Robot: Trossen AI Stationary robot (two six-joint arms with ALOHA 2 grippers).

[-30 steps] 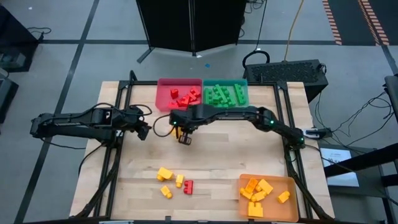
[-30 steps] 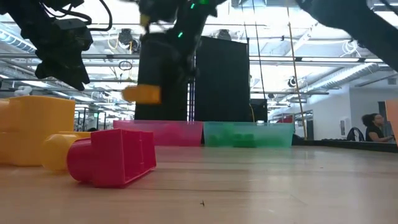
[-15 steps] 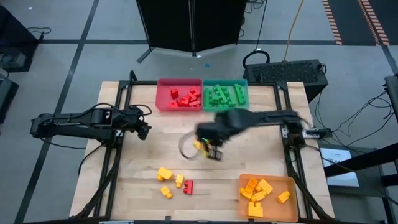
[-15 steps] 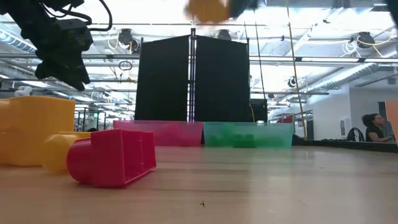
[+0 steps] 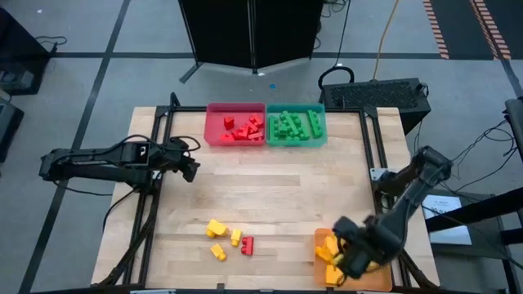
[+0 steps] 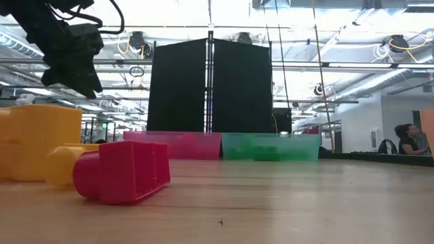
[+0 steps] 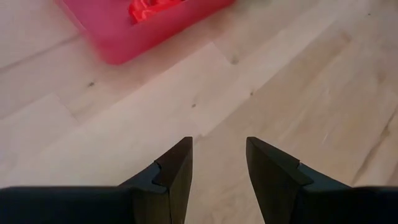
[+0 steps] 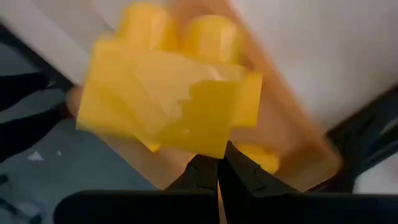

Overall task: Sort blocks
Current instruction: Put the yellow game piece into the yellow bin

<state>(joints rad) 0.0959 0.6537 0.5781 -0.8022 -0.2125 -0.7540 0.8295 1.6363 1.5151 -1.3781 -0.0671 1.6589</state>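
Observation:
My right gripper hangs over the orange tray at the near right, shut on a yellow block; the arm hides that block in the high view. Other yellow blocks lie in that tray. Three yellow blocks and one red block lie loose on the table near the front. The same red block and a yellow one stand close in the low view. My left gripper waits above the table's left side, open, with nothing between its fingers. My right gripper holds the yellow block by one edge, pinched at the very ends of its shut fingers. The fingers point down from above. The block is lifted clear, above the orange tray, its studs turned sideways.
A red tray with red blocks and a green tray with green blocks stand side by side at the far edge. Bare wood lies between them and the loose blocks. A person sits far off in the room.
My right gripper has swung from just in front of the red tray across the table toward the near right corner, carrying the yellow block, and now stands over the orange tray. Its wrist has rolled on the way. It has passed out of the low view.

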